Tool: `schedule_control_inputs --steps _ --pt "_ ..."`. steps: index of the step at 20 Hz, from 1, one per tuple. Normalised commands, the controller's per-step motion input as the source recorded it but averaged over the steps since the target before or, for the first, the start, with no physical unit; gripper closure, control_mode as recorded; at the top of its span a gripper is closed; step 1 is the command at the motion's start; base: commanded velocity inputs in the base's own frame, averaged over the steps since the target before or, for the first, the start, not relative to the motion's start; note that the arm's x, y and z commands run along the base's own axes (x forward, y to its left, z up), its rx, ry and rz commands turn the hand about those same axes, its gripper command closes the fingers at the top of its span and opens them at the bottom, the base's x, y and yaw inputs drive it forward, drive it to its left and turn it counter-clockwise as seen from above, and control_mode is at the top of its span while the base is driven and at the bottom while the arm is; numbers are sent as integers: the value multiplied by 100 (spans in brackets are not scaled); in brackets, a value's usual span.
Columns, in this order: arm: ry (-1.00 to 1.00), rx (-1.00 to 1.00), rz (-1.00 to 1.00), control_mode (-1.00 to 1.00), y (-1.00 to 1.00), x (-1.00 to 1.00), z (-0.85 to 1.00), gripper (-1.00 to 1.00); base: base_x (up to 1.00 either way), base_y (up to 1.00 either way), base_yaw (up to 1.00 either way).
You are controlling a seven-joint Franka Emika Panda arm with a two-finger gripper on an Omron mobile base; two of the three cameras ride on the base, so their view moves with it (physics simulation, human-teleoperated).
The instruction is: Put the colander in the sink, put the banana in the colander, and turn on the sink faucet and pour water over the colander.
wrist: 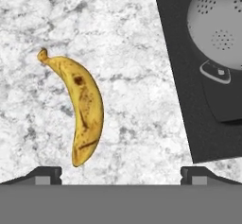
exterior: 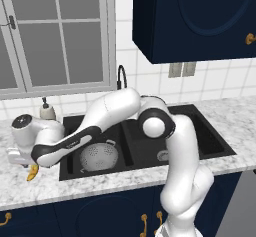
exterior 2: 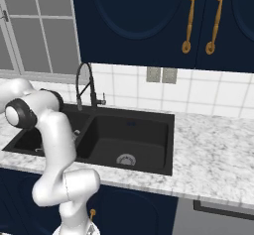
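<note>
banana [wrist: 84, 107]: one, flat on the marble counter [wrist: 132, 38], left of the sink; stem end away from the hand camera, brown streaks on the skin. In the left base view most of it shows under the hand, rest hidden.
colander [exterior: 99, 156]: one, sits in the left basin of the sink [exterior: 212, 143]; nothing in it. Hand view cuts it off at the top-right corner, one loop handle visible.
sink: two basins, black. Right basin holds only its silver drain [exterior 2: 126, 159]. Left basin partly hidden behind the arm in both base views.
sink faucet [exterior 2: 85, 85]: one, behind the divider, no stream visible. In the left base view just the top of the arch shows above the arm.
gripper [wrist: 120, 173]: above the counter, over the banana; jaws spread fully wide, holding nothing, tips clear of the fruit. Fingers hard to make out in the left base view.
soap dispenser [exterior: 47, 110]: one, behind the sink's left corner, lower part hidden by the hand.
</note>
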Motion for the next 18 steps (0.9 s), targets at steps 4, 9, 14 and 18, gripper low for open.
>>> schedule_control_inputs --steps 4,9,14,18 --pt "0 0 0 -100 -3 -1 -10 -100 0 0 0" --pt "-1 0 0 -100 -11 0 -16 -100 0 0 0" --pt "-8 1 4 -100 -23 0 -24 -100 0 0 0" --pt "-4 7 6 -100 -17 13 -24 -100 0 0 0"
